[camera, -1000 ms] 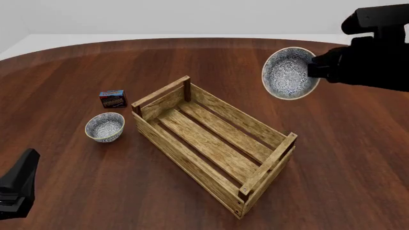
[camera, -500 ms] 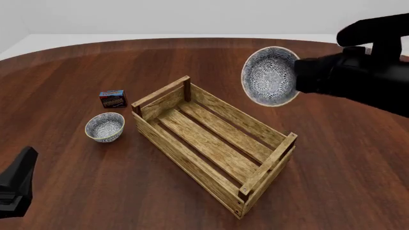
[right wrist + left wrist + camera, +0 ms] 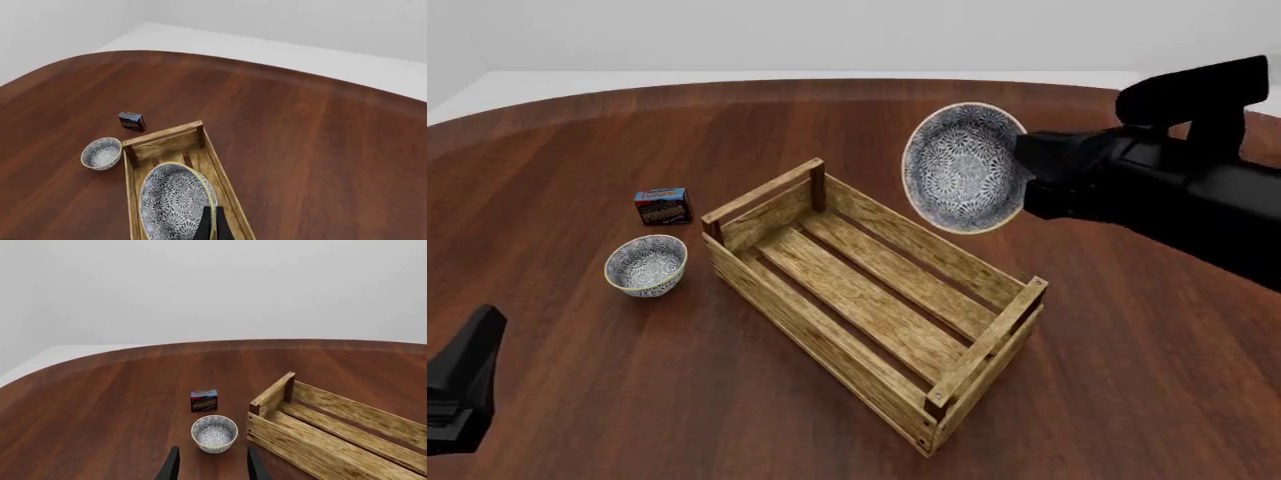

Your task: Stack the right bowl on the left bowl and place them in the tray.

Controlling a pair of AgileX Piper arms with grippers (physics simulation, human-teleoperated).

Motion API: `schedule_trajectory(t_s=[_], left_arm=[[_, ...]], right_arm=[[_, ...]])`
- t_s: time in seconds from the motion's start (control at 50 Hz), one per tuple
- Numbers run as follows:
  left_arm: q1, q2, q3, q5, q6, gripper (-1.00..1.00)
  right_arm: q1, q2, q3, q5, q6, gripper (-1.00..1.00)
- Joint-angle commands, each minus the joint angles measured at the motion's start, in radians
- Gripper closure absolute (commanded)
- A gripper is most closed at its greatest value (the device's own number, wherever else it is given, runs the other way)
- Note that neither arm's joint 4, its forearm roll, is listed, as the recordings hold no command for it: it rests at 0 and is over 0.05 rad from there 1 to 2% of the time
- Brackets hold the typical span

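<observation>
Two patterned bowls show here, one carried and one at rest. The right gripper (image 3: 1025, 185) pinches the rim of the right bowl (image 3: 965, 168), holding it in the air tipped on edge, its blue-and-white inside facing the front camera; it hangs above the far long side of the tray (image 3: 827, 318). In the right wrist view the dark fingers (image 3: 203, 226) are pressed onto that bowl's rim (image 3: 175, 206), with the tray (image 3: 163, 141) seen beneath it.

The left bowl (image 3: 646, 265) sits upright on the tabletop (image 3: 587, 150), near the tray's far-left end but apart from it. A small dark box (image 3: 663, 206) stands just beyond this bowl, not touching it.

The tray lies at a slant across the tabletop's middle, its slats bare.

The left gripper (image 3: 211, 465) is spread, its two fingertips (image 3: 172, 467) apart and pointing toward the left bowl (image 3: 214, 433), which lies ahead of them with a gap between. In the front view only a dark part of the left arm (image 3: 461, 385) shows at the lower left corner.
</observation>
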Motion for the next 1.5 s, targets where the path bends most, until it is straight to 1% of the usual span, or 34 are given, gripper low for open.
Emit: schedule_trajectory(t_s=[0.02,0.16,0.28,0.44,0.5,0.52,0.54,0.62,0.64,0.7,0.72,0.78,0.82,0.86,0.9,0.98,1.18,1.24,1.28,1.34,1.5], left_arm=[[-0.004,0.0,-0.002,0.003,0.003,-1.0],[-0.017,0.001,-0.003,0.006,0.0,-1.0],[-0.039,0.004,-0.014,0.009,-0.012,-1.0],[-0.13,0.122,-0.044,-0.094,-0.009,-1.0],[-0.182,0.171,-0.059,-0.132,-0.024,-1.0],[-0.211,0.193,-0.066,-0.145,-0.044,-1.0],[-0.218,0.194,-0.068,-0.147,-0.044,-1.0],[-0.218,0.224,-0.084,-0.167,-0.017,-1.0],[-0.238,0.239,-0.089,-0.177,-0.019,-1.0],[-0.26,0.264,-0.102,-0.193,-0.018,-1.0],[-0.291,0.283,-0.109,-0.205,-0.025,-1.0],[-0.306,0.305,-0.125,-0.217,-0.01,-1.0],[-0.333,0.323,-0.138,-0.227,-0.005,-1.0],[-0.37,0.36,-0.153,-0.25,-0.014,-1.0],[-0.368,0.391,-0.159,-0.274,0.0,-1.0],[-0.398,0.439,-0.175,-0.306,-0.005,-1.0],[-0.475,0.543,-0.224,-0.357,-0.011,-1.0],[-0.499,0.572,-0.261,-0.348,-0.003,-1.0],[-0.512,0.601,-0.25,-0.386,-0.001,-1.0],[-0.539,0.651,-0.281,-0.396,-0.008,-1.0],[-0.594,0.729,-0.315,-0.437,-0.016,-1.0]], right_arm=[[0.03,-0.008,0.026,-0.051,0.022,1.0],[0.046,-0.001,0.046,-0.082,0.036,1.0],[0.049,0.005,0.043,-0.084,0.025,1.0],[0.059,0.015,0.045,-0.093,0.022,1.0],[0.063,0.017,0.047,-0.095,0.02,1.0],[0.065,0.02,0.047,-0.097,0.021,1.0],[0.066,0.021,0.048,-0.098,0.021,1.0],[0.068,0.027,0.049,-0.103,0.022,1.0],[0.068,0.029,0.049,-0.104,0.022,1.0],[0.067,0.029,0.049,-0.104,0.023,1.0],[0.067,0.03,0.049,-0.105,0.023,1.0],[0.067,0.033,0.049,-0.107,0.024,1.0],[0.066,0.037,0.049,-0.11,0.022,1.0],[0.066,0.043,0.05,-0.114,0.021,1.0],[0.067,0.045,0.051,-0.115,0.021,1.0],[0.067,0.039,0.051,-0.111,0.02,1.0],[0.066,0.04,0.05,-0.111,0.021,1.0],[0.064,0.041,0.05,-0.111,0.021,1.0],[0.064,0.042,0.05,-0.112,0.022,1.0],[0.066,0.044,0.05,-0.112,0.021,1.0],[0.067,0.044,0.051,-0.113,0.022,1.0]])
